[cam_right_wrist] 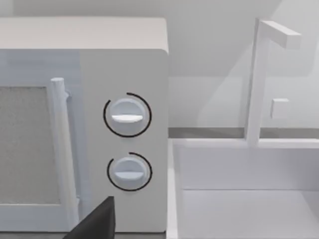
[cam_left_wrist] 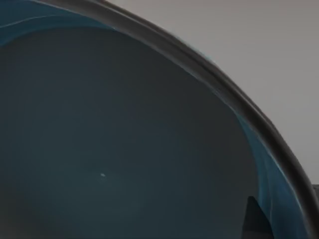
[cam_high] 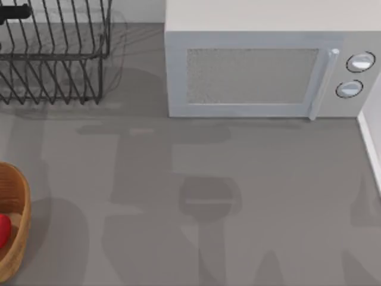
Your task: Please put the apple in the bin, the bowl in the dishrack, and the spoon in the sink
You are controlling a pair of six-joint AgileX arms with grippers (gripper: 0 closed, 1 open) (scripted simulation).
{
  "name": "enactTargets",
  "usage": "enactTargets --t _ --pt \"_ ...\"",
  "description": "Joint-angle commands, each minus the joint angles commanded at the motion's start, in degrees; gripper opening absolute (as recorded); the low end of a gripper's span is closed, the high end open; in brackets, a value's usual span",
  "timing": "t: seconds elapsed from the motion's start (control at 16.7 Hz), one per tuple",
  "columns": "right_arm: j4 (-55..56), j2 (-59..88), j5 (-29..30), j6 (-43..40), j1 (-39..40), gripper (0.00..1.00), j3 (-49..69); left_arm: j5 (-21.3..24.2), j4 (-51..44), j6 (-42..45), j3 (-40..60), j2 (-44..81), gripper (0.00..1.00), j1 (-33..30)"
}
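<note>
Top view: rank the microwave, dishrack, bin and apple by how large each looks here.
1. Microwave.
2. Dishrack, cut by the frame edge.
3. Bin, also cut off, so its rank against the dishrack is unsure.
4. Apple, a red sliver inside the bin.

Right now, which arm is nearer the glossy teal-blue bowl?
The left. Its wrist view looks straight into the glossy teal-blue bowl from very close. The right arm's wrist view faces the white microwave and the white sink instead.

A rendered kitchen counter is shown: a white microwave [cam_high: 268, 65] is set beside a sink [cam_right_wrist: 244, 199] with a faucet [cam_right_wrist: 259, 79], and a dishrack [cam_high: 53, 53] is placed nearby.
</note>
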Motion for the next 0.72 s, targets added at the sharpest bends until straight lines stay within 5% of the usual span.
enactTargets --t 0.06,0.72 --pt "0.0 0.0 0.0 0.0 0.0 1.0 0.0 0.0 0.0 0.0 0.0 0.0 0.0 0.0" --pt "0.0 0.0 0.0 0.0 0.0 1.0 0.0 0.0 0.0 0.0 0.0 0.0 0.83 0.0"
